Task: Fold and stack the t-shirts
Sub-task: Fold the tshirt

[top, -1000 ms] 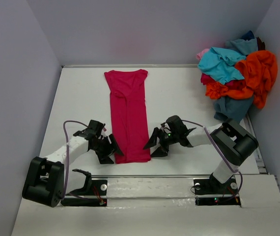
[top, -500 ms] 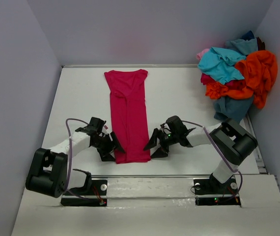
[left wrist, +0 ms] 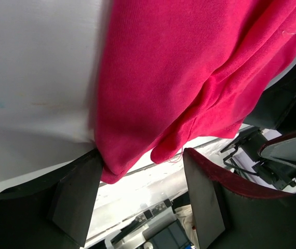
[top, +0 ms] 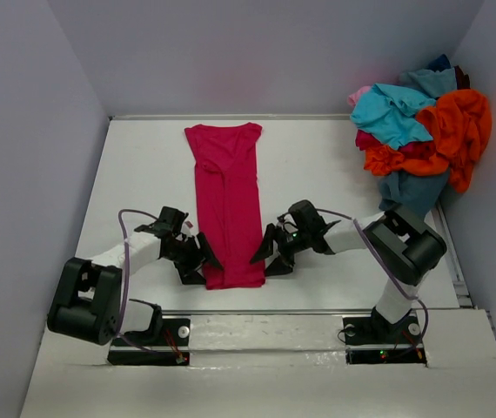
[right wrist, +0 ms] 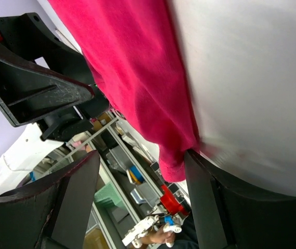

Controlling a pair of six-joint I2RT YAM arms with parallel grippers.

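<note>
A crimson-magenta t-shirt [top: 228,205], folded lengthwise into a long strip, lies flat on the white table [top: 144,174] with its hem toward me. My left gripper [top: 197,261] is open at the hem's left corner. In the left wrist view that corner of the t-shirt [left wrist: 179,67] lies against the left finger [left wrist: 78,197] of the gripper [left wrist: 143,202], between the jaws. My right gripper [top: 268,255] is open at the hem's right corner. The right wrist view shows this gripper [right wrist: 143,202] with the shirt's edge [right wrist: 132,67] touching its right finger [right wrist: 210,207].
A heap of other t-shirts [top: 422,131] is piled in the back right corner, with orange [top: 461,126] and turquoise [top: 387,113] on top. Grey walls close in the table on three sides. A metal rail [top: 265,312] runs along the near edge.
Both grippers have crept a little inward toward the hem's corners, the left toward the right and the right toward the left. The shirt has not moved.
</note>
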